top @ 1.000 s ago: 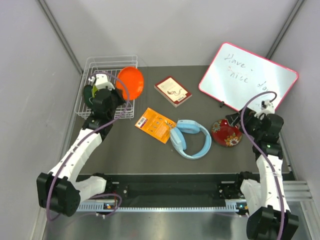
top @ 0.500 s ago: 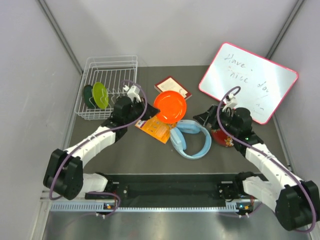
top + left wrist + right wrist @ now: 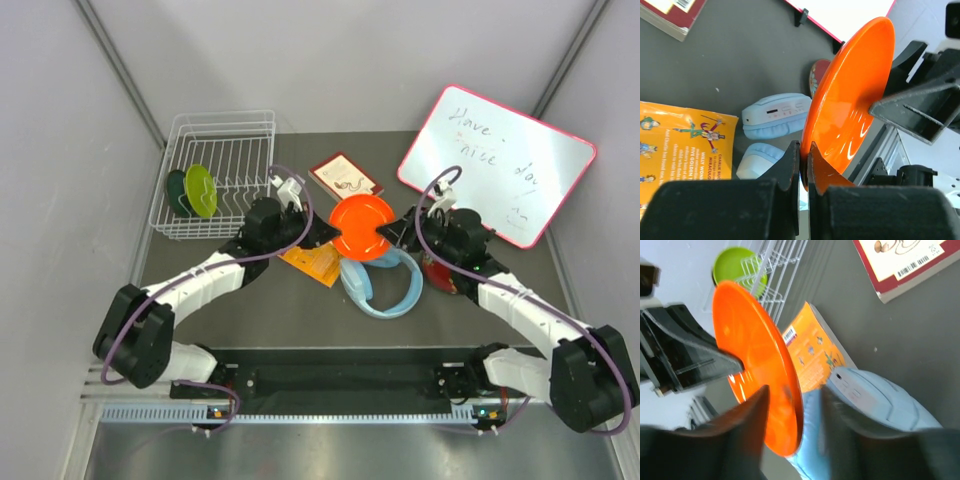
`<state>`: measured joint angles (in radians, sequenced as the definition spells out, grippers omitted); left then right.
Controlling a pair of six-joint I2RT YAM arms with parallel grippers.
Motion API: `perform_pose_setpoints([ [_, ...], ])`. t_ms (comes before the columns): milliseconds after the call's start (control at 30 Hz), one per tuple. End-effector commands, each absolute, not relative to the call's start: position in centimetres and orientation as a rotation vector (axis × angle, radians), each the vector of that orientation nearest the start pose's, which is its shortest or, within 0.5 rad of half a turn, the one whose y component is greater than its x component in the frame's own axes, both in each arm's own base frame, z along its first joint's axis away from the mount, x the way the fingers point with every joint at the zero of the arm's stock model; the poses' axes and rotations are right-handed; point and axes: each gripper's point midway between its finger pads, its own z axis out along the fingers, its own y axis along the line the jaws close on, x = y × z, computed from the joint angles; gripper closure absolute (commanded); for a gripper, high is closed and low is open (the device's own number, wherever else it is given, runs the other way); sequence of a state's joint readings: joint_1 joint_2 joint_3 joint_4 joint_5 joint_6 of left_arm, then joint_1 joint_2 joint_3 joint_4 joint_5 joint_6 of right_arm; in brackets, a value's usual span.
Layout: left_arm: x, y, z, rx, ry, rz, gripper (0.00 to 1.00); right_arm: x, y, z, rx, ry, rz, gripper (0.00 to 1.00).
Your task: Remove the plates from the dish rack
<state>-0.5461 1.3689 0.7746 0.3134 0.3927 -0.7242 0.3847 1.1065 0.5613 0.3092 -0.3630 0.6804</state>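
Handover above the dark surface (image 3: pixel 250 300): left fingers (image 3: pixel 788 167) pinch the glossy orange round plate (image 3: pixel 362 225) by its rim, while right fingers (image 3: pixel 747 425) straddle the opposite rim, part open and not gripping. Right should clamp squarely before left lets go. The white wire dish rack (image 3: pixel 215 125) holds two green plates (image 3: pixel 200 190).

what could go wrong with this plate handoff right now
1. The left gripper pinches only the very rim of the orange plate. Such a thin edge hold might slip or let the plate pivot.
2. The right gripper straddles the opposite rim but isn't clamped. If the left one releases early, the plate would likely drop onto the headphones and orange book beneath it.
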Motion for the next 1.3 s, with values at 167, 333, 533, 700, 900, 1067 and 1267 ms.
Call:
perform_pose_setpoints([
  [167, 30.6, -30.2, 20.2, 0.182, 1.965, -1.233, 1.0, 31.0, 22.0, 22.2, -0.024, 1.818, 1.062, 1.0],
  [333, 31.4, -29.4, 19.4, 0.216, 2.003, -1.109, 0.41, 31.5, 16.5, 20.6, 0.164, 1.874, 0.855, 1.0],
  [533, 33.9, -24.8, 20.7, 0.17, 1.949, -0.749, 0.16, 30.6, 4.9, 19.3, 0.462, 1.829, 0.669, 1.0],
  [700, 35.6, -19.5, 23.2, 0.063, 1.872, -0.441, 0.06, 28.7, -0.7, 15.5, 0.617, 1.94, 0.508, 1.0],
  [900, 37.1, -13.9, 25.7, -0.026, 1.798, -0.152, 0.01, 27.4, -2.4, 11.9, 0.719, 2.041, 0.465, 1.0],
  [1067, 37.7, -10.6, 24.8, -0.083, 1.829, -0.098, 0.01, 26.7, -2.8, 10.2, 0.762, 2.084, 0.439, 1.0],
  [1267, 38.1, -8.4, 23.3, -0.178, 1.862, -0.205, 0.01, 26.6, -2.6, 8.8, 0.769, 2.121, 0.45, 1.0],
])
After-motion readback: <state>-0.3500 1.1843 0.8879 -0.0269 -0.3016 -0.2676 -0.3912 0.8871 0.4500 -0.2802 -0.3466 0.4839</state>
